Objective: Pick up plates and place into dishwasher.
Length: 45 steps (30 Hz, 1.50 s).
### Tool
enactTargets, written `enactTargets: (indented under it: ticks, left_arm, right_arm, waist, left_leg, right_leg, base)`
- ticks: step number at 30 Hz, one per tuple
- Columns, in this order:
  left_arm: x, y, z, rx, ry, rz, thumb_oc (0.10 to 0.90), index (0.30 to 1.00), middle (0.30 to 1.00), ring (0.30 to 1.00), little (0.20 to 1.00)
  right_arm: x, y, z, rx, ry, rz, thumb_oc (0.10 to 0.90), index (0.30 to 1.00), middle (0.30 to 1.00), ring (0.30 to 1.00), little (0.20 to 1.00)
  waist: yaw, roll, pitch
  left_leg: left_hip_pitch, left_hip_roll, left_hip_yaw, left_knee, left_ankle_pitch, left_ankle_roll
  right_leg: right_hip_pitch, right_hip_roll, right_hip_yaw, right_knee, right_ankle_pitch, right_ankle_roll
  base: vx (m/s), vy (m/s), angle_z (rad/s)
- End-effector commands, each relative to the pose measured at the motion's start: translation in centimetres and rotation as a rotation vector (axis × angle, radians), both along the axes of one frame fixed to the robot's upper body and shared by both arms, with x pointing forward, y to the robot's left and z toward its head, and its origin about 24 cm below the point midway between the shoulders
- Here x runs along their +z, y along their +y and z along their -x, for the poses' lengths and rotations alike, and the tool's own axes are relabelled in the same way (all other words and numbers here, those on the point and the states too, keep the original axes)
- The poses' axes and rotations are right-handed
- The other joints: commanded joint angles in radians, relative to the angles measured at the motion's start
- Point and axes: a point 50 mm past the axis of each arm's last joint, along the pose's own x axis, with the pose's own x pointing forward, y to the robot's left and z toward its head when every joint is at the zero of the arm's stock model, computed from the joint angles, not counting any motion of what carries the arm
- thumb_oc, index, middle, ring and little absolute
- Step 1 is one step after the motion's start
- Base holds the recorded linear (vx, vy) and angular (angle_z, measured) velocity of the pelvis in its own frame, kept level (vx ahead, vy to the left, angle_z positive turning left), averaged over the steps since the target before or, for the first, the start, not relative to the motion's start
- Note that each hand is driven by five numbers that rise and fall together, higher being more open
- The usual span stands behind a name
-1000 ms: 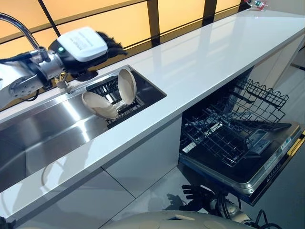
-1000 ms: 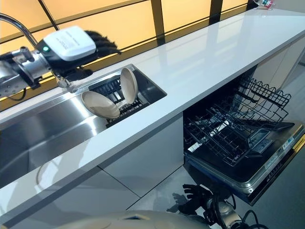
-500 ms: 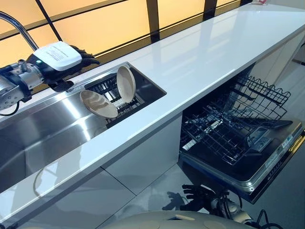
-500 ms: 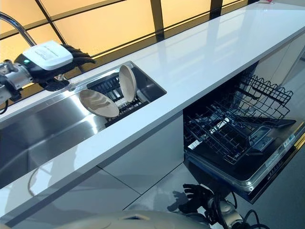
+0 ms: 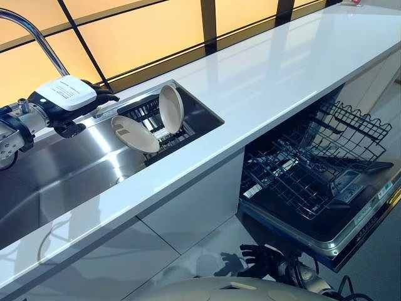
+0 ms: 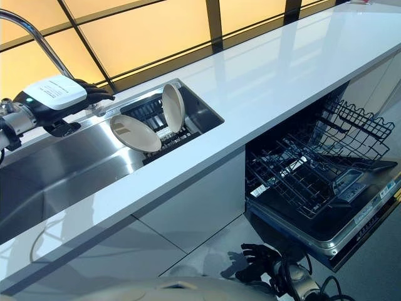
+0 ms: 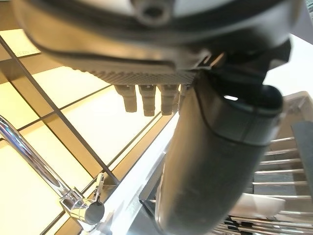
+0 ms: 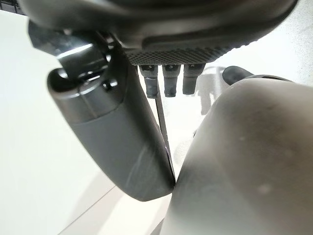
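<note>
Through the left eye I see the left hand (image 5: 80, 101) hanging over the far edge of the steel sink (image 5: 62, 169), close to the tap (image 5: 37, 39). Its dark fingers reach out loosely toward the dish rack (image 5: 150, 122) in the sink and grip nothing. Two cream plates (image 5: 170, 109) stand in that rack: one nearly upright, the other (image 5: 133, 133) leaning away from it, tipped well over. The hand is just beside the leaning plate but apart from it. The white counter (image 5: 276, 69) runs off to the right. Below it the dishwasher (image 5: 326, 207) is open, its wire basket (image 5: 301, 169) pulled out with no plate in it.

The right eye gives me the same layout, and low down near the floor I can make out the right hand (image 6: 258, 262), fingers loosely spread and holding nothing.

On the left wrist camera my own fingers (image 7: 146, 100) hang straight and relaxed beside the thumb (image 7: 215, 161), with nothing between them. Past them I see the tap's base and the rack's bars with a pale plate edge (image 7: 257, 205).

On the right wrist camera the fingers (image 8: 168, 81) also point out straight beside the thumb (image 8: 115, 142), with pale floor beyond.
</note>
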Motion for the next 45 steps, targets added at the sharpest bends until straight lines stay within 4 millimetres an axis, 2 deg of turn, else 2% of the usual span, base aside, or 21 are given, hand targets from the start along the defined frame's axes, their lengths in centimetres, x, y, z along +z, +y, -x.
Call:
enactTargets:
  ticks: [1,22,37,45]
  left_arm:
    - [9.4,2.9,1.9,0.117,-0.387,0.072,0.8,0.9,0.9,0.9,0.9]
    - [6.2,2.4,1.4,0.055,-0.337,0.15,0.8,0.9,0.9,0.9,0.9]
    - [4.5,0.4,0.8,-0.05,-0.369,0.185,0.8,0.9,0.9,0.9,0.9]
    - [3.0,0.5,0.5,-0.041,-0.343,0.17,0.8,0.9,0.9,0.9,0.9]
  right_arm:
    - [0.6,1.6,-1.5,0.046,-0.08,-0.068,0.8,0.9,0.9,0.9,0.9]
    - [0.5,1.4,-1.2,0.051,-0.075,-0.054,0.8,0.9,0.9,0.9,0.9]
    - [0.5,1.1,-1.1,0.051,-0.068,-0.04,0.8,0.9,0.9,0.9,0.9]
    - [0.6,0.5,-0.9,0.04,-0.063,-0.027,0.8,0.9,0.9,0.9,0.9]
  waist:
    - [-0.021,-0.017,-0.022]
    - [-0.03,-0.027,-0.02]
    - [-0.044,-0.04,-0.014]
    - [-0.057,-0.047,-0.008]
  left_leg:
    - [-0.002,-0.039,-0.007,0.006,-0.041,0.019]
    - [0.001,-0.037,0.003,0.006,-0.045,0.019]
    - [0.005,-0.035,0.013,0.006,-0.048,0.02]
    - [0.011,-0.032,0.026,0.006,-0.051,0.021]
  right_leg:
    - [0.041,-0.034,-0.023,0.008,-0.004,0.075]
    - [0.037,-0.032,-0.01,0.008,-0.003,0.076]
    - [0.035,-0.03,0.004,0.008,-0.001,0.075]
    - [0.035,-0.029,0.013,0.008,0.002,0.077]
  base:
    - [0.0,0.0,0.0]
    - [0.0,0.0,0.0]
    - [0.0,0.008,-0.01]
    - [0.02,0.034,-0.04]
